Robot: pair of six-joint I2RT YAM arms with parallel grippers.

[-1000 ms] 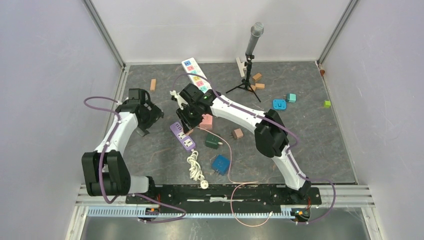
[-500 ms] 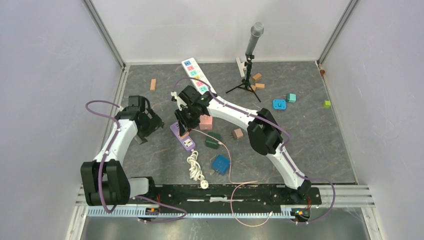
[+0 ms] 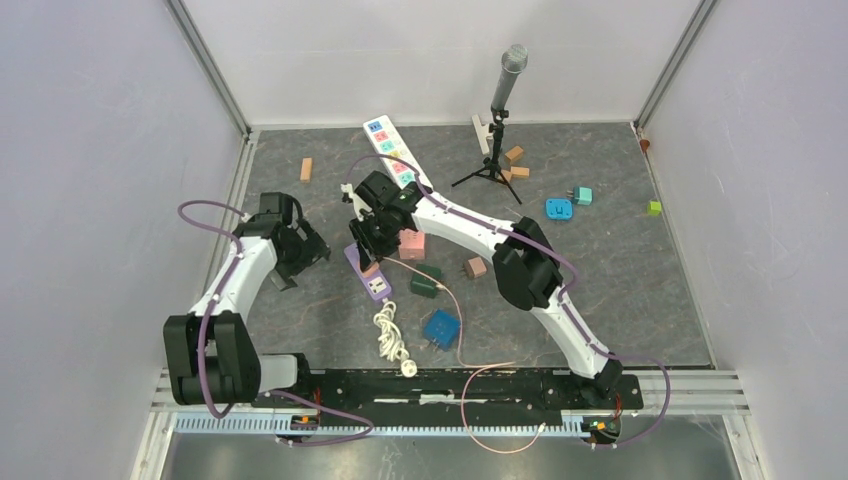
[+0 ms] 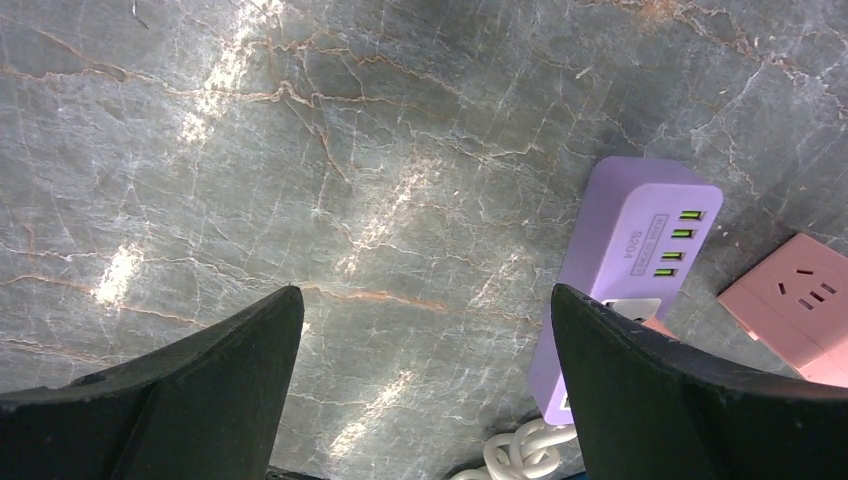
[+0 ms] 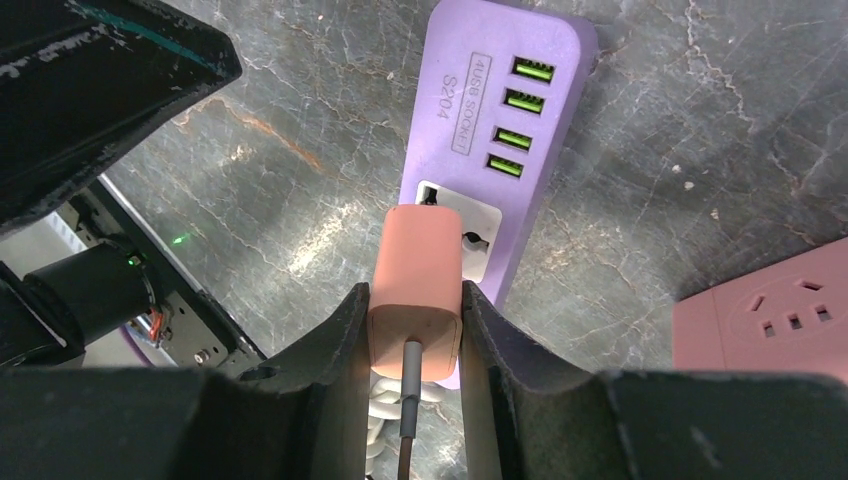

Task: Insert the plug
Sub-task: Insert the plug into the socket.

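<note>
A purple power strip (image 3: 366, 274) lies mid-table, with green USB ports and white sockets; it shows in the right wrist view (image 5: 480, 130) and the left wrist view (image 4: 625, 270). My right gripper (image 5: 412, 300) is shut on a salmon-pink plug (image 5: 418, 285) with a thin cable, and holds its front end against the strip's white socket (image 5: 470, 225). In the top view this gripper (image 3: 372, 240) is over the strip's far end. My left gripper (image 4: 425, 300) is open and empty above bare table, left of the strip (image 3: 300, 250).
A pink socket block (image 3: 412, 244) sits right of the strip, with a green plug (image 3: 424, 284), a blue plug (image 3: 440, 327) and a brown block (image 3: 474, 267) nearby. The strip's white coiled cord (image 3: 390, 335) lies in front. A white multi-socket strip (image 3: 390, 152) and microphone stand (image 3: 495, 150) stand behind.
My right gripper has carried the pink plug a little left and down onto the purple strip. My left gripper has edged toward the front.
</note>
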